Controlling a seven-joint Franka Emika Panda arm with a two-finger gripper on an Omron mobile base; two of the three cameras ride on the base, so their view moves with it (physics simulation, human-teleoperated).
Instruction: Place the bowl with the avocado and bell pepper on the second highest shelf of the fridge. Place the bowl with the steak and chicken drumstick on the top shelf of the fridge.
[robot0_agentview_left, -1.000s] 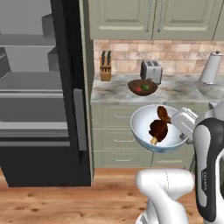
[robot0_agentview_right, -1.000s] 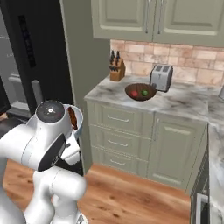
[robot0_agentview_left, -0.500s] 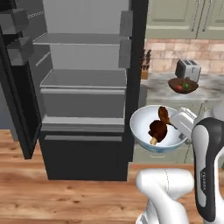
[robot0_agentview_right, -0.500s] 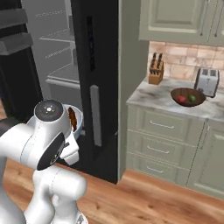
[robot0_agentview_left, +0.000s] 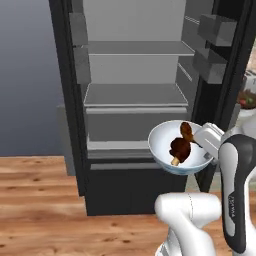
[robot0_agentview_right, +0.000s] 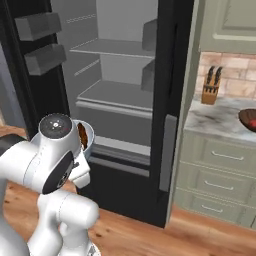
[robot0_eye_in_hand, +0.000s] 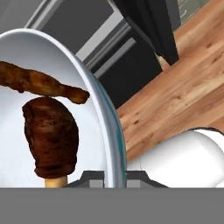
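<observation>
- I saw the gripper (robot0_eye_in_hand: 114, 177) clamped on the bowl (robot0_agentview_left: 165, 145) rim.
- Steak (robot0_eye_in_hand: 51, 135) and drumstick (robot0_eye_in_hand: 39, 83) lay inside.
- I faced the open fridge (robot0_agentview_left: 135, 75).

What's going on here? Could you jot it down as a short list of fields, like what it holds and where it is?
holding: white bowl, pinched at its rim by the fingers
in the bowl: steak and chicken drumstick
in front: open fridge, shelves bare
top shelf: bowl not yet on it
on the counter: second bowl, knife block
</observation>
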